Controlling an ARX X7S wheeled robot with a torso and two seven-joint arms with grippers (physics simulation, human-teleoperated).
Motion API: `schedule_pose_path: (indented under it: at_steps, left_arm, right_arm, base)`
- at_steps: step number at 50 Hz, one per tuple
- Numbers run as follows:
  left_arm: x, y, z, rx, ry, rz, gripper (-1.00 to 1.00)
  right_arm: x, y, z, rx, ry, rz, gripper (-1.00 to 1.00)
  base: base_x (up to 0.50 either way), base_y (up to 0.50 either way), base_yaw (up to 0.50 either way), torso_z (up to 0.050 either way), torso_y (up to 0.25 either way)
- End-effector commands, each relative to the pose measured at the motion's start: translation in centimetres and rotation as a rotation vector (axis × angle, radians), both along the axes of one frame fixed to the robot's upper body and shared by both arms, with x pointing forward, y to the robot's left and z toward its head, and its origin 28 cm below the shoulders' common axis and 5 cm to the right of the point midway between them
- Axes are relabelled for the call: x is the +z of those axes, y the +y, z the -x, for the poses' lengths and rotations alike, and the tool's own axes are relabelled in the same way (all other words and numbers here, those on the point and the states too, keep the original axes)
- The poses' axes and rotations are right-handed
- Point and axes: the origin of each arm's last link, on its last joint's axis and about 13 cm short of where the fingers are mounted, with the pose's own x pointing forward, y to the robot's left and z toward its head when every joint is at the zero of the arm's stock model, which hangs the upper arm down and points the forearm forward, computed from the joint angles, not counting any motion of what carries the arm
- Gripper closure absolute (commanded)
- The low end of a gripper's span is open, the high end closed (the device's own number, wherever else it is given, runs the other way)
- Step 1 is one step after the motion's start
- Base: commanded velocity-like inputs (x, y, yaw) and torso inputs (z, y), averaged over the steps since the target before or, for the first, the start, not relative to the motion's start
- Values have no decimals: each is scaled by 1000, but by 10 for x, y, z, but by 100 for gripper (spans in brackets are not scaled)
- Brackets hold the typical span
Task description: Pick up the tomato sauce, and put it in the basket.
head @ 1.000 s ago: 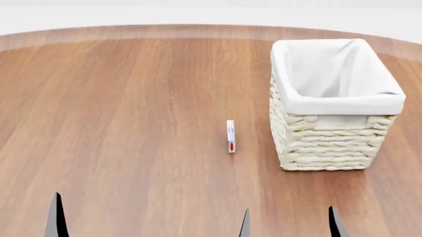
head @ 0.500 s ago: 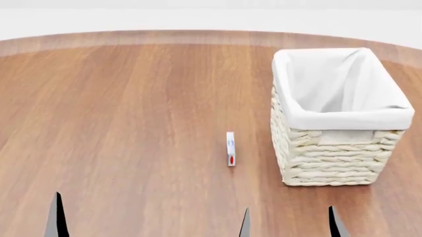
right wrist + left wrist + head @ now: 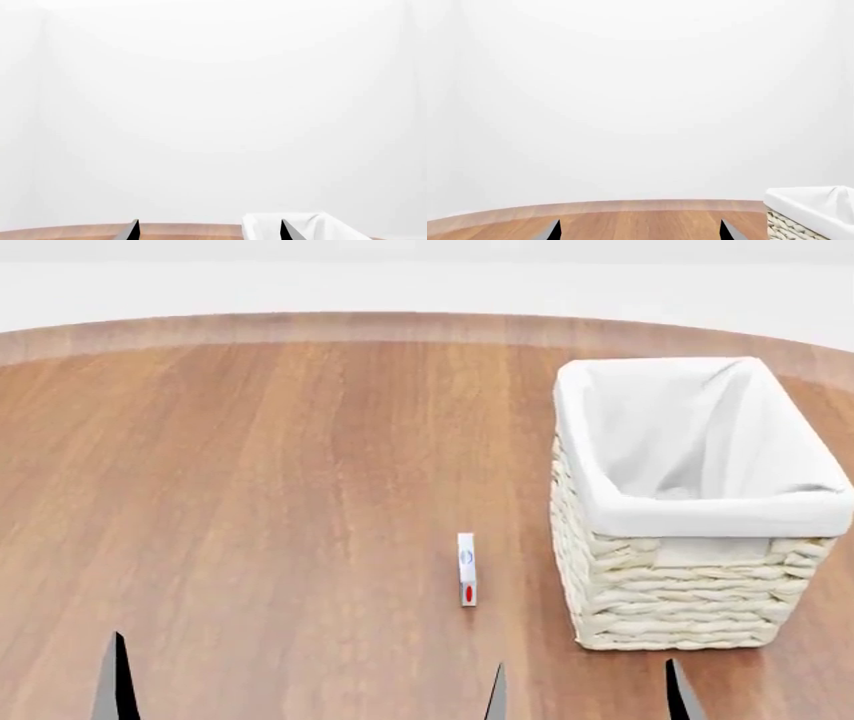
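- Table [image 3: 267, 490]: wood, fills the head view, curved far edge along the top.
- Basket [image 3: 694, 590]: right of frame, upright, white liner over the rim, nothing visible inside.
- Left gripper [image 3: 640, 234]: jaws wide apart, holding nothing, bottom edge of frame.
- Right gripper [image 3: 587, 695]: jaws also spread, holding nothing, bottom edge, in front of the basket.
- Thin white piece [image 3: 466, 568] with a red mark: center frame, near the basket's left side, apart from it. Can't tell what it is.
- Tomato sauce: not in view in any picture, location unknown.
- Judgement: the can should be rigid, fairly heavy, smooth-sided, so slightly slippery. Grip across the side wall at mid-height.
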Motion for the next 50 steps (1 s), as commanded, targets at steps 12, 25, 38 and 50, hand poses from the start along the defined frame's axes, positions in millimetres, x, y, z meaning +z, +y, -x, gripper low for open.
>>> schedule_pose_path:
  at_steps: [12, 25, 38, 50]
  left_arm:
    - [0, 0, 2, 3, -2, -2, -100]
    - [0, 0, 3, 5, -3, -3, -100]
    - [-1, 1, 3, 7, 0, 1, -100]
    - [0, 0, 2, 2, 2, 2, -100]
  right_arm:
    - [0, -1, 2, -2, -3, -3, -100]
    - [-1, 0, 3, 6, -14, -8, -100]
    - [-4, 2, 0, 7, -7, -1, -100]
    - [-10, 1, -2, -2, 16, 0, -100]
  base:
    - [138, 0, 0, 0, 0]
    - [107, 0, 0, 0, 0]
    - [0, 0, 0, 0, 0]
    - [0, 0, 0, 0, 0]
